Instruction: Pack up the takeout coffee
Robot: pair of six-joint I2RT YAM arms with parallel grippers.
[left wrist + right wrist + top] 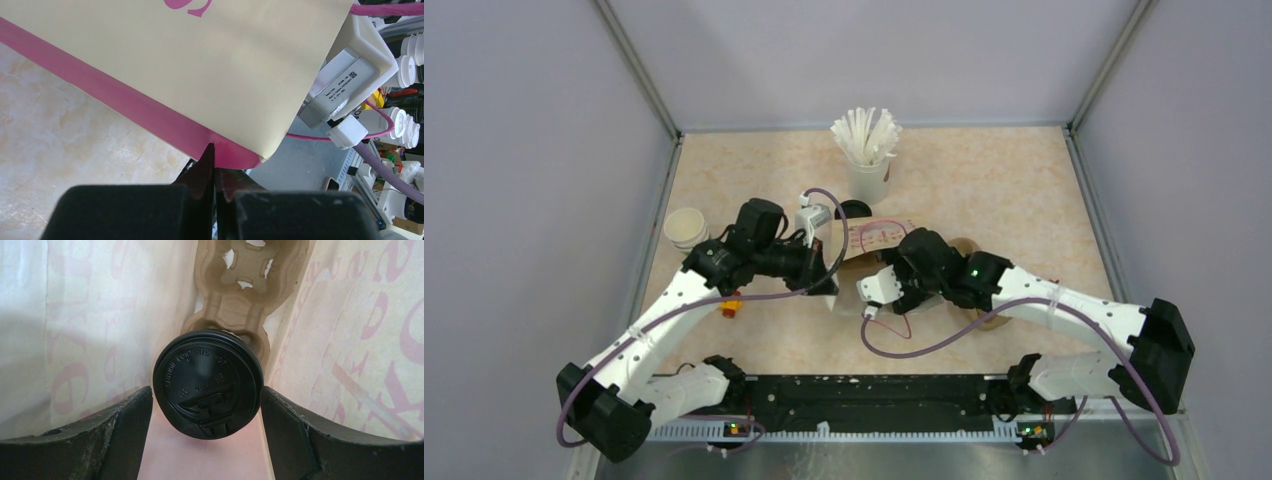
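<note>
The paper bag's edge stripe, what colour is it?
The stripe is magenta pink on the cream paper bag; clearest in the left wrist view.

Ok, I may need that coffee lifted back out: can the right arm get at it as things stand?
Probably yes. The right end effector sits inside the paper bag, its fingers flanking the black-lidded takeout coffee with nothing between. The left end effector pinches the bag's edge.

Bag (pixel 882 238) mid-surface (pixel 1024 200). Inside it: takeout coffee (pixel 207 382) seated in cup carrier (pixel 240 295), with the right claw (pixel 206 396) flanking it at 3 and 9. Straw cup (pixel 867 180) at bag's 12 — stacked cups (pixel 686 228) at its 9. Left claw (pixel 214 152) on bag's edge.
</note>
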